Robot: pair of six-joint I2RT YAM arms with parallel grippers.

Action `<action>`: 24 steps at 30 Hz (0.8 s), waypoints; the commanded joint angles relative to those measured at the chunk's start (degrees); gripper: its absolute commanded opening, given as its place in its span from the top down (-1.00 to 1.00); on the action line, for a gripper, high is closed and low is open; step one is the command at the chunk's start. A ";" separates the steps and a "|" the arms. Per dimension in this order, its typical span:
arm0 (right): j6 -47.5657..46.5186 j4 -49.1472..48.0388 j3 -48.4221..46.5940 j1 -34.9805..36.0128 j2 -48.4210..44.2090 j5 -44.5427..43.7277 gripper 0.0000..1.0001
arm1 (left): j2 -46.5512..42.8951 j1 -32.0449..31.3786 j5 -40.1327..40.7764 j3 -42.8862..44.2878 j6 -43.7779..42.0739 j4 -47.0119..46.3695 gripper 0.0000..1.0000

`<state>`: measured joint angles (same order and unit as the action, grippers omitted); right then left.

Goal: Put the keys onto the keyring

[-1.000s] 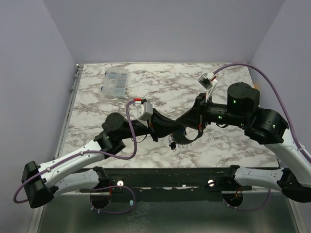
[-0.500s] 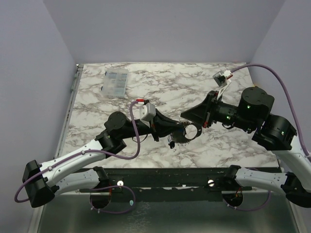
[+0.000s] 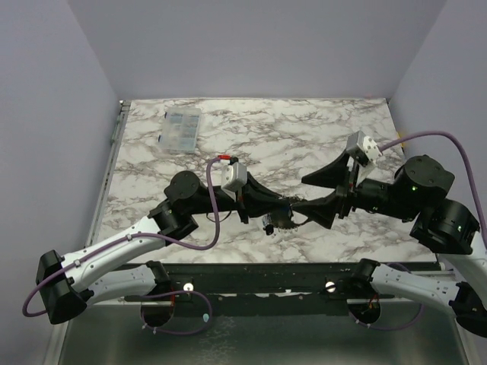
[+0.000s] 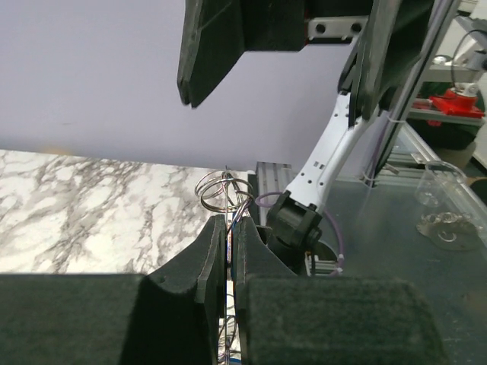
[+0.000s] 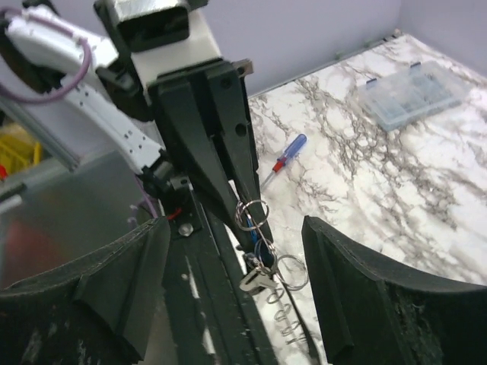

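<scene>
From above, the left gripper point(image 3: 283, 207) is pinched on the keyring point(image 3: 275, 221) high above the marble table point(image 3: 228, 129). The right gripper point(image 3: 304, 193) faces it, jaws spread, holding nothing. We judge that threading is the step in hand; next, the right jaws must close finely on 1 key or coil.

The left wrist view shows the keyring's loops rising from its shut fingers point(image 4: 217, 251), but no keys.

Only the right wrist view shows the keys point(image 5: 257, 275) dangling below the loops, plus a screwdriver point(image 5: 285, 160) and a clear compartment box point(image 5: 415, 95).
</scene>
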<state>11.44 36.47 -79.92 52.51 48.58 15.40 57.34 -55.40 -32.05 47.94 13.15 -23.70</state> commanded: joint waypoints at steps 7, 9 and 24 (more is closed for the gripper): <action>-19.00 -10.46 9.23 0.14 -2.59 13.55 -0.53 | 0.61 0.11 -9.89 4.00 6.17 -1.00 1.00; -20.10 -11.05 9.59 0.14 -2.23 14.96 -0.50 | 0.87 0.11 -10.36 4.04 6.44 -0.99 1.00; -21.25 -6.98 9.32 0.14 -0.64 16.00 -0.22 | 0.61 0.11 -9.78 4.06 5.12 -0.43 1.00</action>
<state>-9.02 28.18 -70.50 52.51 48.86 31.16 58.57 -55.40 -40.73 49.98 18.59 -23.42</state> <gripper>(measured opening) 0.625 0.083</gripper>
